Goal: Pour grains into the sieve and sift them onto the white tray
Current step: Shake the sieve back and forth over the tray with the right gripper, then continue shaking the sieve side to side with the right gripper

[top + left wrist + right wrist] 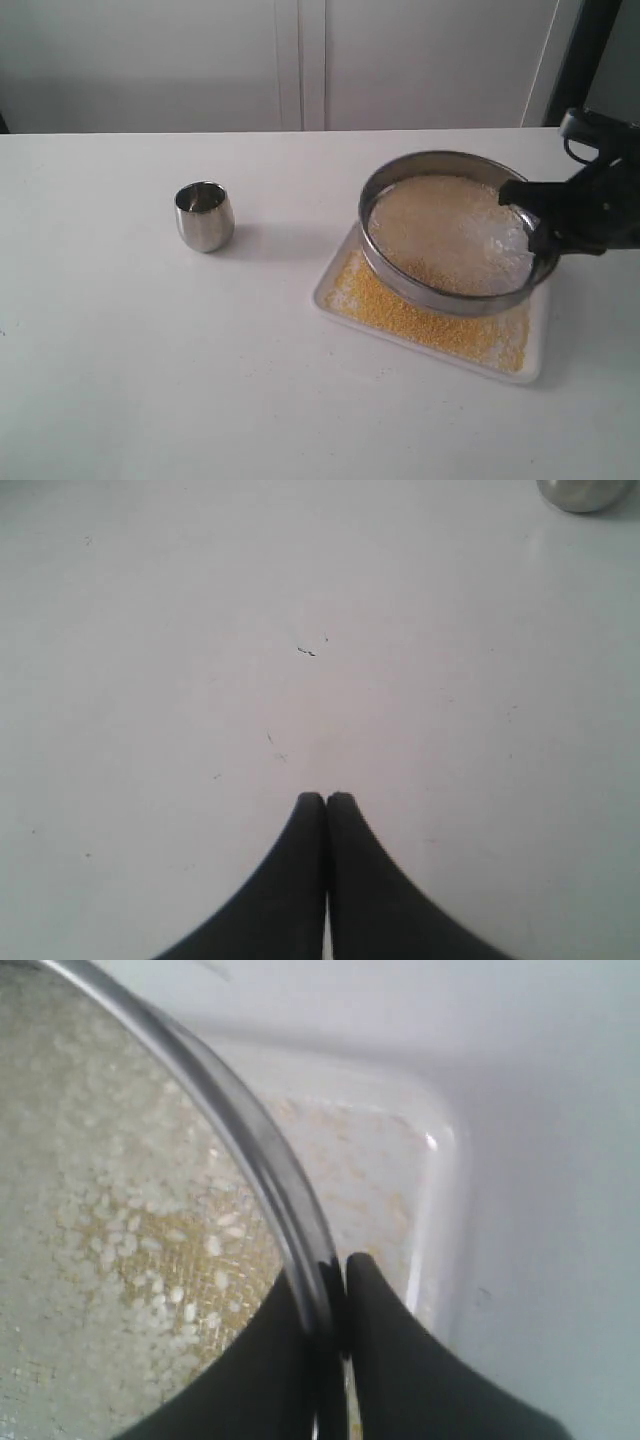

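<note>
Tray of flat white rectangular plastic sits beneath the wide round steel-rimmed mesh sieve. Black right gripper pinches the sieve rim at three o'clock; a one-point hold risks slipping or tilting, spilling pale grains past the tray's low rim. Black left gripper: closed, empty.
</note>
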You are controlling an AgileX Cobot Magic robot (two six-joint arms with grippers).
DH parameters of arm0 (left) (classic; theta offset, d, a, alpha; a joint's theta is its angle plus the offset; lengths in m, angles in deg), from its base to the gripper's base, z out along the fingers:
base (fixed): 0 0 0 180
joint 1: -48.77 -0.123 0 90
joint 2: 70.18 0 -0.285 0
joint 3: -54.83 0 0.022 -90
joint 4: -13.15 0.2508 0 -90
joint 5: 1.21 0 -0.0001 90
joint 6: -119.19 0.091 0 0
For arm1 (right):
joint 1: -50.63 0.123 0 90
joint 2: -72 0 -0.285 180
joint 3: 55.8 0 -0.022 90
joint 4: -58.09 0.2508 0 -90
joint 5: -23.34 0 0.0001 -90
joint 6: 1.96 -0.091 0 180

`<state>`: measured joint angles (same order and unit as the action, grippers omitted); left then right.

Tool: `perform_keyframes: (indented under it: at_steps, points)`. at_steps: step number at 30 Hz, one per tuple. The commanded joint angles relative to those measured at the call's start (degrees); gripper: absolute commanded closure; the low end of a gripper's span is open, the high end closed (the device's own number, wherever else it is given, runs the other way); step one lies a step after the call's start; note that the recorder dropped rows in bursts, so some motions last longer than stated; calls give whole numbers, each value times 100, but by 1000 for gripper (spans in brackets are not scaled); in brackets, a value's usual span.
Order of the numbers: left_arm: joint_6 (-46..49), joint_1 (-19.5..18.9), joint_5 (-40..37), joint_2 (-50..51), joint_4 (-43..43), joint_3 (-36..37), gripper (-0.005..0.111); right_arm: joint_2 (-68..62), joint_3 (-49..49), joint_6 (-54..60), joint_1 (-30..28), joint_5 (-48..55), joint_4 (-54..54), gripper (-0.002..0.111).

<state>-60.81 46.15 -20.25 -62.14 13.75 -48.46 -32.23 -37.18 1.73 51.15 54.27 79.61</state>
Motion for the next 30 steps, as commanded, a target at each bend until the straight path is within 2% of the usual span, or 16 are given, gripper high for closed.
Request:
perform_keyframes:
  at_steps: [1,5,9,11,14,16,19,21,24,27,30]
  points:
    - [0,-23,-24,-26,-60,50,107,-347,-194,-7,273,257,236,108]
    - [0,-23,-24,-26,-60,50,107,149,69,-308,-14,196,-619,108]
    - [0,-23,-24,-26,-60,50,107,51,147,-425,215,-894,-265,108]
    - [0,-23,-24,-26,-60,50,107,-187,-16,-369,376,-597,-345,108]
    - [0,-23,-24,-26,-60,50,107,-137,-21,-433,286,-176,-738,108]
    - [0,-23,-24,-26,-60,50,107,3,77,-541,230,-396,-915,108]
    - [0,-23,-24,-26,-60,50,107,-82,65,-541,396,-1063,-478,108]
    - [0,-23,-24,-26,-60,50,107,-250,-111,-529,530,-829,-572,108]
    - [0,-23,-24,-26,-60,50,107,-119,-123,-568,441,-425,-1176,108]
    - [0,-23,-24,-26,-60,50,107,65,4,-1111,329,-897,-1445,108]
    - [0,-23,-24,-26,-60,50,107,-189,-135,-1082,584,-1158,-1284,108]
